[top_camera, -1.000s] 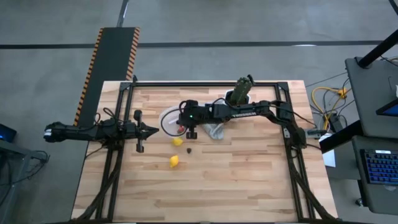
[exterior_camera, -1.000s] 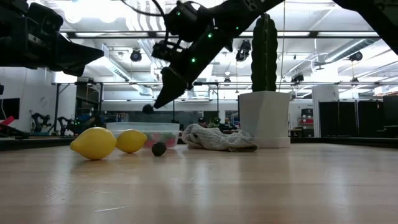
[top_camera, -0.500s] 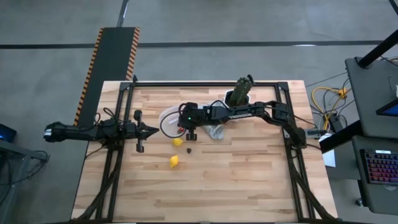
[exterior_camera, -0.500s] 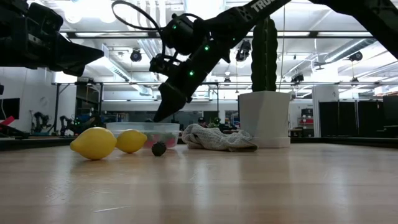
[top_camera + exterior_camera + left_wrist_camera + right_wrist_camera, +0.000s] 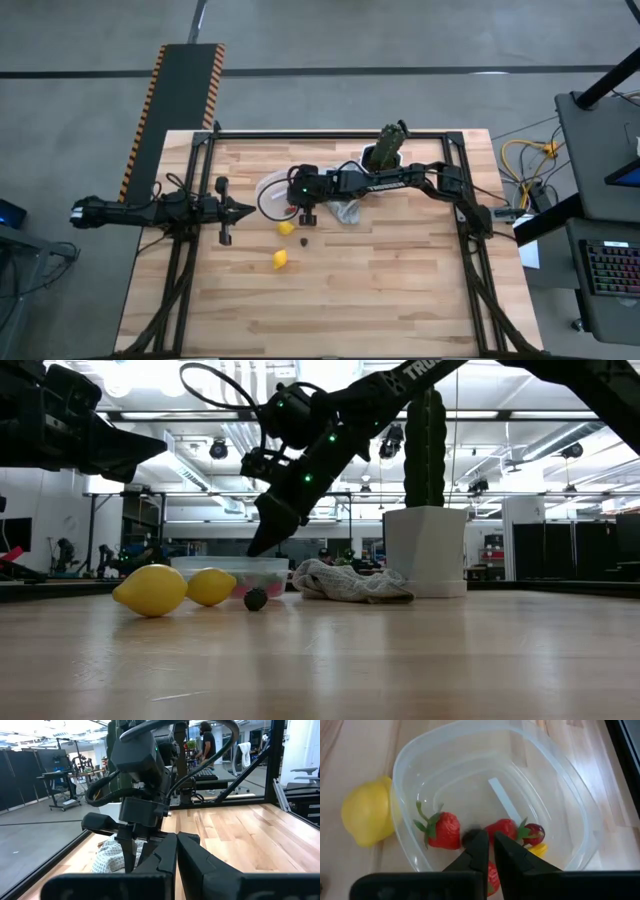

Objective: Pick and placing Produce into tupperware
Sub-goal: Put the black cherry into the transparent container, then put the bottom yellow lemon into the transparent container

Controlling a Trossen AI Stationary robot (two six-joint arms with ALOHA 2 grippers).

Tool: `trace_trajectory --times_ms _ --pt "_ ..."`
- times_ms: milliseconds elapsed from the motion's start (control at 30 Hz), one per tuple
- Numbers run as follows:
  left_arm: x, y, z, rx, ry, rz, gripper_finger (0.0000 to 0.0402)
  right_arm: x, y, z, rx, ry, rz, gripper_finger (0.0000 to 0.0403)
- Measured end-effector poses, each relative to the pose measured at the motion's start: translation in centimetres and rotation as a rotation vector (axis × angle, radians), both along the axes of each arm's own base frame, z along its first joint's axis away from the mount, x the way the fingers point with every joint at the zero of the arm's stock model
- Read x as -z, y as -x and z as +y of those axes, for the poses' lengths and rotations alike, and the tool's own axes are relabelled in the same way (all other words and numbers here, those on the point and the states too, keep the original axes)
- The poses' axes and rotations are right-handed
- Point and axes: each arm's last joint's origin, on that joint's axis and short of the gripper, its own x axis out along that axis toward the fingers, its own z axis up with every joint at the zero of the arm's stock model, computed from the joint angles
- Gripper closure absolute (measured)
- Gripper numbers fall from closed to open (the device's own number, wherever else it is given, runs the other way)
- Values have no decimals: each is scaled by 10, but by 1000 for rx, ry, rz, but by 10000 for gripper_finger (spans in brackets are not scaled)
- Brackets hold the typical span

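Observation:
The clear tupperware (image 5: 560,795) (image 5: 270,192) holds several red strawberries (image 5: 442,830), a dark red piece (image 5: 535,832), a yellow-orange piece (image 5: 538,850) and a dark brown piece (image 5: 469,838). My right gripper (image 5: 490,844) (image 5: 252,548) points down into it, open by a narrow gap, and the brown piece lies just beside one fingertip. Two lemons (image 5: 286,228) (image 5: 280,260) and another dark piece (image 5: 304,240) rest on the table. My left gripper (image 5: 245,210) waits shut at the left side.
A crumpled grey cloth (image 5: 346,212) lies right of the tupperware, with the cactus in its white pot (image 5: 428,550) behind it. One lemon (image 5: 367,817) sits against the container's outer wall. Bare wood spreads toward the near edge (image 5: 330,310).
My right gripper came down from above the tupperware to its rim, carrying a small dark piece at its fingertips. That piece no longer shows at the tips in the low view. The gripper has kept still for the last half second.

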Motion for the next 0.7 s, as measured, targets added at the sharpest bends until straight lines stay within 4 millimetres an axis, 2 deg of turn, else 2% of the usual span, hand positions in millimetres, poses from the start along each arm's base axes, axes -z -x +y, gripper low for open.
trace_trajectory --times_ms 267,433,600,700 --pt "0 0 0 0 0 0 402 0 1 0 16 -16 4 332" --pt "0 0 0 1 1 0 402 -13 6 4 5 -58 7 308" --pt "1 0 0 2 1 7 402 -34 15 20 -112 -221 14 296" --pt "1 0 0 2 1 11 402 -45 22 37 -159 -242 35 293"
